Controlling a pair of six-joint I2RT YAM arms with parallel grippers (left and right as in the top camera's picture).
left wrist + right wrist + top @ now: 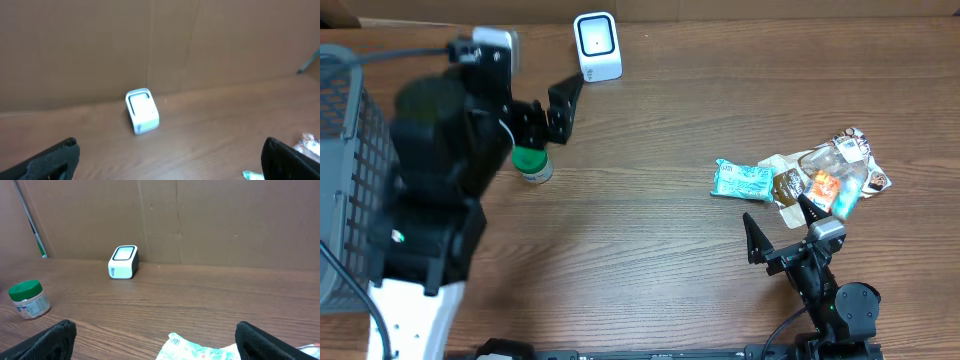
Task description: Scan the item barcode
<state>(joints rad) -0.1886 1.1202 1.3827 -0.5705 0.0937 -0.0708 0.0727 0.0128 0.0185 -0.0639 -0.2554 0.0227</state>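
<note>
Where brown wood-grain laminate forms the desk [650,150], a plain cardboard wall [210,220] closes its far side and a grey wire-mesh basket [345,150] stands at its left edge. The black left arm [440,170] rises close to the overhead camera and appears blurred; it reaches toward the far side. The left gripper [170,145] faces the scanner with its jaws spread wide and nothing between them. The right arm [830,300] sits low at the near edge. The right gripper [778,218] is likewise spread wide and unloaded, its fingertips just short of the items. Those items are a heap of crinkled, glossy packets [835,170] on the right of the desk, with a flat teal packet [742,180] at the heap's left side. The scanner [597,45], a rounded white box with a pale, dark-rimmed window, stands near the wall. A small cylindrical jar [531,163] with a green lid stands upright beside the left arm.
</note>
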